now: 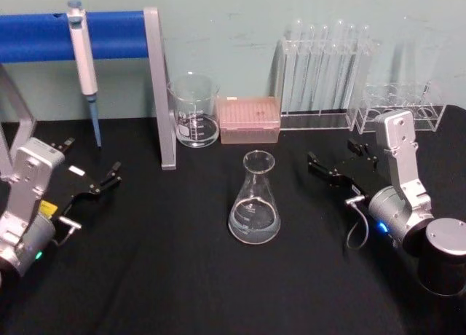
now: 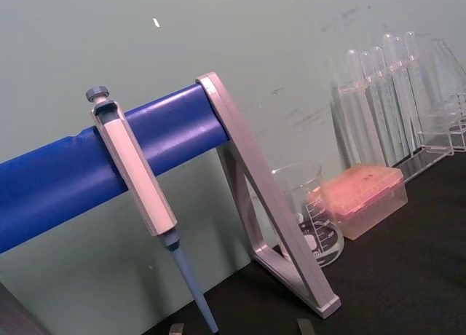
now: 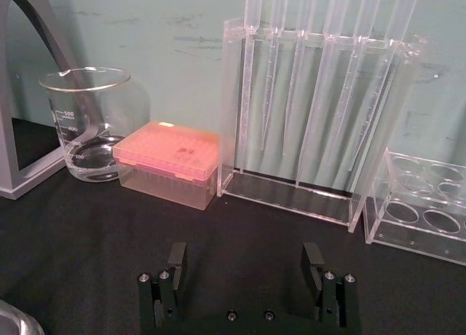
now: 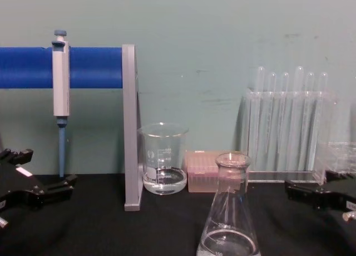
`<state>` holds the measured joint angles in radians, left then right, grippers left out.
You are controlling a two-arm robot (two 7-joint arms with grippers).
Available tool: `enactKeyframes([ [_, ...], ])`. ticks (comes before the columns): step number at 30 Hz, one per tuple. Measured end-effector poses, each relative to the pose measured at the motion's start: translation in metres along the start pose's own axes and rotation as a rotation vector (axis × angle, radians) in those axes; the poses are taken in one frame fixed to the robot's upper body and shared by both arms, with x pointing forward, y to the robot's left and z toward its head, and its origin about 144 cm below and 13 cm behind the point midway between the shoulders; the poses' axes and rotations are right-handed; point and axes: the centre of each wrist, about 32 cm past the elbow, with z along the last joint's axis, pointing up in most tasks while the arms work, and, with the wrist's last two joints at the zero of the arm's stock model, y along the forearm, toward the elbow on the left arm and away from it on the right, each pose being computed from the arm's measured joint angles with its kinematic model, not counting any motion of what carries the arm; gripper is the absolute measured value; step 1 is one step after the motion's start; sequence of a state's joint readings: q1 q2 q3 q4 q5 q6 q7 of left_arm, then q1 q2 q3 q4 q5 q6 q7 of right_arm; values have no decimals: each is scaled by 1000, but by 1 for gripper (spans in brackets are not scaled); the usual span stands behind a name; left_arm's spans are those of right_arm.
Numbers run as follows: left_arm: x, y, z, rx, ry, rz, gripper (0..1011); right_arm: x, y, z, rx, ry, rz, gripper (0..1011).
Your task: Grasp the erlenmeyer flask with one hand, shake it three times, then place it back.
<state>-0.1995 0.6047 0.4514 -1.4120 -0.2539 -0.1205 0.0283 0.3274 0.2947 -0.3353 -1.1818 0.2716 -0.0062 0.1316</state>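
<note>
Erlenmeyer flask (image 1: 255,198) standing upright at table (image 1: 182,277) centre, untouched, a little clear liquid pooling in the base. Sitting in front of the beaker (image 1: 194,111) and pink tip box (image 1: 250,119), apart from both.

Right gripper (image 1: 329,169) hovering just right of the flask, at about neck height in the head view, pointing past it toward the tip box and test tube rack, not touching. Fingers (image 3: 177,256) standing apart in the right wrist view, nothing between them. Looking like the working arm for this task, judging by closeness.

Left gripper (image 1: 104,180) parking at the left table edge, well apart from the flask, below the pipette (image 1: 84,62) hanging on the blue bar (image 1: 44,35). Fingers looking spread, holding nothing.

Step in hand: standing still before the approach, 0 of 3 shakes done.

Doing it well:
- Aiming for the narrow neck just under the rim, not the sloping cone wall; pads likely slipping upward on the taper.
- Closing in level, jaws straddling the neck evenly before squeezing, so glass is not getting nudged or tipped.
- Clamping firmly but gently; glass is smooth and brittle.
- Lifting clear of the table before shaking, keeping the flask upright, swings small so liquid is not splashing out of the open mouth.
- Keeping away from the test tube rack (image 1: 324,76) behind.
- Setting back flat on the base before releasing.
</note>
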Motion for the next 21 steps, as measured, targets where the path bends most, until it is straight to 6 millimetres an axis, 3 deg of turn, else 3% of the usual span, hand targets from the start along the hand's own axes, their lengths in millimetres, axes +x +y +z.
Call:
enactKeyframes([
  [21,0,0,0,0,0,0,1001,0,0,0,0,0,0,1003],
])
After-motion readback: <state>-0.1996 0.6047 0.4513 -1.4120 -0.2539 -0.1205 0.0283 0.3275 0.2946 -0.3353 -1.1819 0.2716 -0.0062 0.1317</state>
